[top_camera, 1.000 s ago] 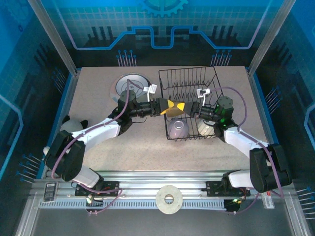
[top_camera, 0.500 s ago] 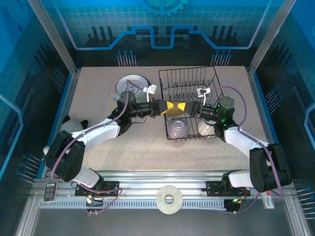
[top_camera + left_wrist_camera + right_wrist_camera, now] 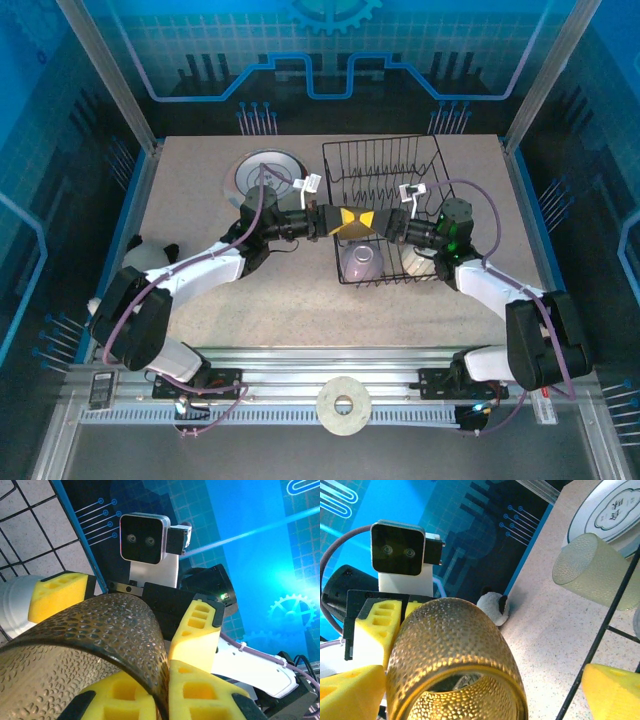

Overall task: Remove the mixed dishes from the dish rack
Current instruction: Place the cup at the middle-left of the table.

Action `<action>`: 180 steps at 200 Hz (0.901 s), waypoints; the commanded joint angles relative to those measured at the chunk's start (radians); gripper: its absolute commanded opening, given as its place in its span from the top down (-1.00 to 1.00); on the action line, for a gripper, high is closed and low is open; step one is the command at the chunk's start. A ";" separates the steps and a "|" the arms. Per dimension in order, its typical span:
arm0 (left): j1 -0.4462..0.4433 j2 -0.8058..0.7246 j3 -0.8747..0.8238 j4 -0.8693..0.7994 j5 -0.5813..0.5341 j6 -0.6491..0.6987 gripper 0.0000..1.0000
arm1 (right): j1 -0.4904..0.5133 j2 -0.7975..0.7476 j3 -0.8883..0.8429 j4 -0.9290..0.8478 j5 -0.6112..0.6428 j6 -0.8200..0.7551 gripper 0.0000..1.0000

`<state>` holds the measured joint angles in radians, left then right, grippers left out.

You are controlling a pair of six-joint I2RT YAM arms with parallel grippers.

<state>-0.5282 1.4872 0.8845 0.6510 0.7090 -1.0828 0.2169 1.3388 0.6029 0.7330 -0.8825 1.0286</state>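
A small brown cup [image 3: 95, 630] with a dimpled, gold-toned wall [image 3: 455, 650] hangs in the air over the left edge of the black wire dish rack [image 3: 385, 160]. My left gripper [image 3: 340, 218] is shut on it, its yellow fingers [image 3: 200, 690] pinching the cup's wall at the rim. From the other side my right gripper [image 3: 372, 218] faces it, open, its fingers [image 3: 350, 690] spread wide on either side of the cup. A pale lavender bowl [image 3: 362, 262] and a white bowl [image 3: 420, 262] sit in the rack's near end.
A round plate [image 3: 265, 172] lies on the table left of the rack, with a clear glass [image 3: 592, 570] standing near it. A small black-and-white plush [image 3: 150, 252] sits at the table's left edge. A rack wire [image 3: 600, 645] crosses close by my right fingers.
My left gripper has closed on the cup's rim. My right gripper has spread its fingers wide off the cup. Both grippers have stayed about where they were.
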 commanded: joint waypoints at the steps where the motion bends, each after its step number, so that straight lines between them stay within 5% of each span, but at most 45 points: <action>1: 0.028 -0.077 0.058 -0.091 -0.031 0.084 1.00 | 0.003 -0.029 -0.008 -0.033 0.025 -0.048 -1.00; 53: 0.082 -0.272 0.139 -0.584 -0.230 0.333 1.00 | 0.003 -0.060 -0.013 -0.062 0.043 -0.073 -1.00; 114: 0.103 -0.336 0.354 -1.321 -0.713 0.645 1.00 | 0.023 -0.078 0.000 -0.148 0.070 -0.140 -1.00; 180: 0.209 -0.157 0.450 -1.582 -0.772 0.814 1.00 | 0.051 -0.081 0.023 -0.228 0.096 -0.204 -1.00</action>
<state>-0.3416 1.2663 1.2747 -0.7853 -0.0025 -0.3824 0.2489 1.2793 0.6014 0.5549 -0.8097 0.8799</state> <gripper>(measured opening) 0.089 0.999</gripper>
